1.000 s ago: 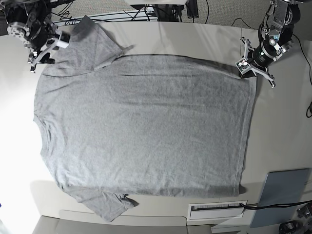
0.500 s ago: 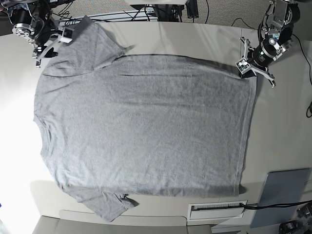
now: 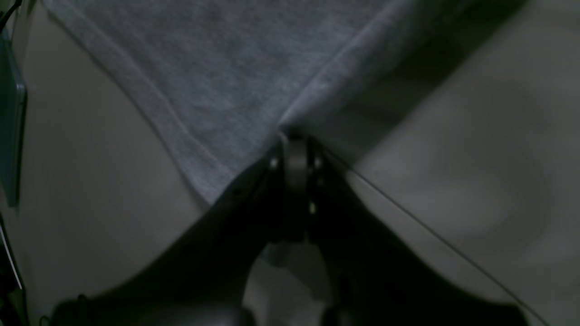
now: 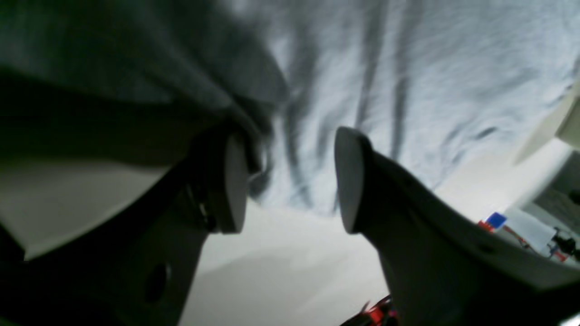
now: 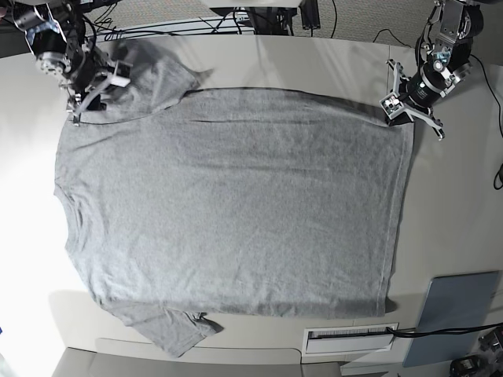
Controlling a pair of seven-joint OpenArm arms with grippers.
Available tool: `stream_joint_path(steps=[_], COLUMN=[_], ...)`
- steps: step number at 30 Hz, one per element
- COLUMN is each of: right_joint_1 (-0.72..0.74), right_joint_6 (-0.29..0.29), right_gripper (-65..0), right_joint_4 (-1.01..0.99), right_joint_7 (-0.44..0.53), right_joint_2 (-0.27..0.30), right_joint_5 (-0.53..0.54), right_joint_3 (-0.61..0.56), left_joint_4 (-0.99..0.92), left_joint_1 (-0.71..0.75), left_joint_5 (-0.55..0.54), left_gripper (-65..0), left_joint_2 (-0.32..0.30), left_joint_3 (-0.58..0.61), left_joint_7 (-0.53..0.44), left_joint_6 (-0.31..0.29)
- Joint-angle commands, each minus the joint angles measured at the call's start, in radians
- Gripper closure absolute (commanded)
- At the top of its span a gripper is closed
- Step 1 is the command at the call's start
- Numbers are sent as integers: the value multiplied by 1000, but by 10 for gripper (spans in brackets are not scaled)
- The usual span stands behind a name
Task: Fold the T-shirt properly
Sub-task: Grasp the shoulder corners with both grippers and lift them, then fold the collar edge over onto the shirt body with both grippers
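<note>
Left tool [image 5: 398, 108] low at the 2 o'clock corner of the T-shirt [image 5: 236, 212], arm slanting in from the upper right of the base view, black and silver wrist tilted toward the cloth. Jaws pressed together on the hem corner [image 3: 290, 131], pinching the fabric where two stitched edges meet in the left wrist view.

Right tool [image 5: 98, 82] at 10 o'clock, over the far sleeve [image 5: 153, 75], arm reaching in from the top left corner of the base view, wrist angled down toward the sleeve. Jaws spread wide apart, dark rounded pads [image 4: 233, 181] on dark fingers, nothing between them; wrinkled cloth and bare counter showing through the gap.

T-shirt spread flat across the middle of the counter [image 5: 299, 67], plain side up, neck at 9 o'clock, bottom hem at 3 o'clock, second sleeve at 7 o'clock. Heather-grey knit, soft and finely flecked, doubled seams along hem and side. Shallow creases near the far sleeve.

Flat grey-blue rectangular pad [image 5: 456, 314] at 4 o'clock, apart from the shirt. Counter matte, pale beige, smooth.
</note>
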Motion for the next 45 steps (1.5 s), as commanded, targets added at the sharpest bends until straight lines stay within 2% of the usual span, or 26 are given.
stream_joint_path(steps=[1,4,7,10,14,15,17,21,26,28,32,36,45], right_joint_1=[4,21,23,26,40,43,45,45,8,-37,-143,-232,-374], right_joint_6=[20,20,20,20,20,20,20,20,20,20,20,20,20], right_gripper=[-309,-309,-293,-197,-148,-112,0,0,0,0,0,0,0], right_joint_4=[-3,-3,-4,-21,-80,-92,-98,-85,8,48,94,122,196], right_joint_7=[12,13,11,10,11,11,1,-58,-224,-262,-281,-307,-375], right_joint_2=[6,6,6,6,6,6,7,7,45,68,81,80,76], right_joint_5=[19,26,89,127,127,126,126,132,307,336,341,393,396], right_joint_3=[-13,-25,-25,-25,-25,-25,-25,-24,0,29,109,178,221], left_joint_4=[-35,-35,-35,-35,-35,-35,-35,-35,-12,26,101,154,183], left_joint_1=[35,35,35,34,35,35,34,35,57,94,187,277,399], left_joint_5=[57,57,57,58,57,57,57,11,-112,-137,-235,-323,-337], left_gripper=[0,0,0,0,0,0,0,0,0,0,0,0,0], left_joint_2=[-5,-5,-5,-5,-5,-5,-5,-6,-8,-12,-14,-14,-14], left_joint_3=[15,15,15,15,15,15,15,15,14,4,-63,-144,-188], left_joint_7=[136,136,136,133,133,133,133,140,210,224,256,257,257], left_joint_6=[-98,-98,-98,-98,-98,-98,-98,-98,-97,-98,-111,-171,-165])
